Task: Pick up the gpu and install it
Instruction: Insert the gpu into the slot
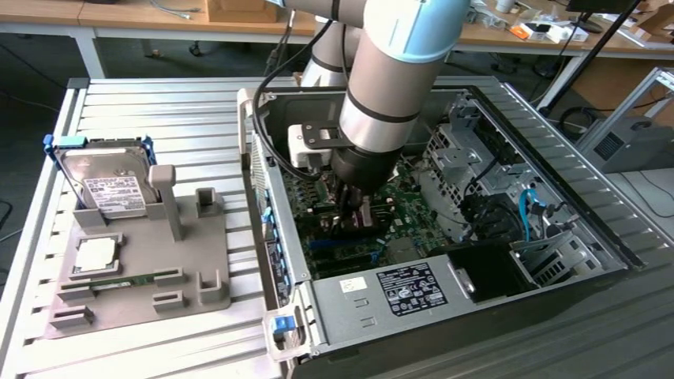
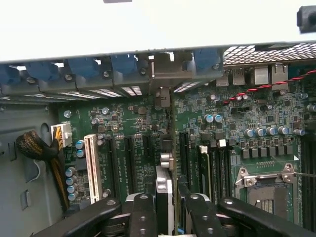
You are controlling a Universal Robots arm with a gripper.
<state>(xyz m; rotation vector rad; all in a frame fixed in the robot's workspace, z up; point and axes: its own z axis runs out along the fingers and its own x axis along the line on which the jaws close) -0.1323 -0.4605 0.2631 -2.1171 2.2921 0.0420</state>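
Squarely in the pincer's (image 2: 166, 200) tight grip, the gpu (image 2: 164, 187), edge-on above the motherboard slots (image 2: 129, 158).

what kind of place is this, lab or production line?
Looks like a robotics lab bench, not a line: an open PC case on a slatted metal table, a grey fixture holding a hard drive, and cluttered wooden desks behind.

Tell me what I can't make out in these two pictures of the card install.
Whether the gpu, held in the pincer, sits in its slot: wrist view shows it edge-on, its own body hiding the contacts.
The same spot, exterior view: the arm blocks it.
The hard drive label's text, exterior view: too small.
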